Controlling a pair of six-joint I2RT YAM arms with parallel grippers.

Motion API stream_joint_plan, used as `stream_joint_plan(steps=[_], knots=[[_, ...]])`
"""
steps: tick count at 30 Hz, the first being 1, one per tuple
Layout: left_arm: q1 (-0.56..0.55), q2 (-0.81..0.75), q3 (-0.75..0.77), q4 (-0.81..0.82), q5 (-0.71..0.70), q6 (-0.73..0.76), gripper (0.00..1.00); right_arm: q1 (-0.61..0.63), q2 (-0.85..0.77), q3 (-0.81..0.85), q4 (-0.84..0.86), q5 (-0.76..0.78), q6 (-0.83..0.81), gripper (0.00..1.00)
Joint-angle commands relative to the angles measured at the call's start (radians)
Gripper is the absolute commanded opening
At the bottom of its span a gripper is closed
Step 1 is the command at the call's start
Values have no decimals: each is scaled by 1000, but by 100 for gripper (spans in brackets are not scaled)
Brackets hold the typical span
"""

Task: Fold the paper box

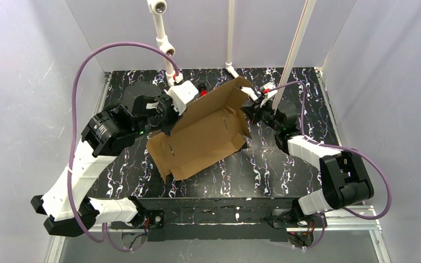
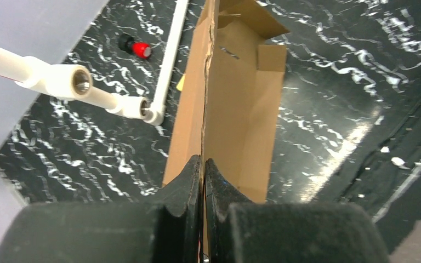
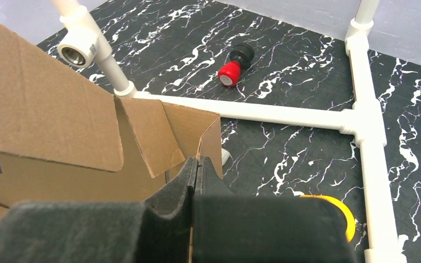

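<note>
The paper box (image 1: 203,134), can you see all of it?

No. From above, its open inner face shows, with flaps and slots, but the underside is hidden. Its left edge runs behind the left gripper (image 2: 203,161), so the fingertips there cannot be made out from above. I also cannot tell whether its near corner touches the table (image 1: 285,164).

And the left wrist camera?

There the box is seen edge-on, a thin brown wall running away from the lens. The two black fingers are pressed nearly together with that cardboard edge pinched between them. The box's lower part is cut off behind the finger pads.

Where does the box sit overall?

Over the middle of the table, tilted, its long side slanting from near left to far right, spanning the gap between the two arms. Behind it stand a white pipe frame (image 1: 167,49) and a small red and black thing (image 3: 233,68) too small to identify.

And on the right?

The right gripper (image 3: 197,161) meets the box's far right end. Its fingers are closed tight on the edge of a small end flap. The box is cut off at the left and bottom of that view. A yellow object (image 3: 334,211) is half hidden behind the gripper body.
</note>
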Motion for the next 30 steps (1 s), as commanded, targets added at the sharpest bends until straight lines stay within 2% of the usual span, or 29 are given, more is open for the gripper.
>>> stream_joint_plan(steps=[1, 4, 11, 24, 27, 30], knots=[[-4, -52, -14, 24, 111, -187, 0, 1, -58, -44, 31, -70, -29, 1], [-3, -57, -14, 25, 141, -237, 0, -7, -75, -66, 23, -87, -30, 1], [42, -81, -26, -2, 111, -309, 0, -37, -107, -73, -34, -115, -29, 1], [132, -105, -48, 53, 277, -458, 0, -59, -139, -82, -123, -131, -108, 1], [151, -92, -36, 56, 319, -472, 0, -62, -140, -86, -110, -125, -102, 1], [164, -80, -21, 50, 287, -437, 0, -62, -134, -88, -66, -116, -70, 1]])
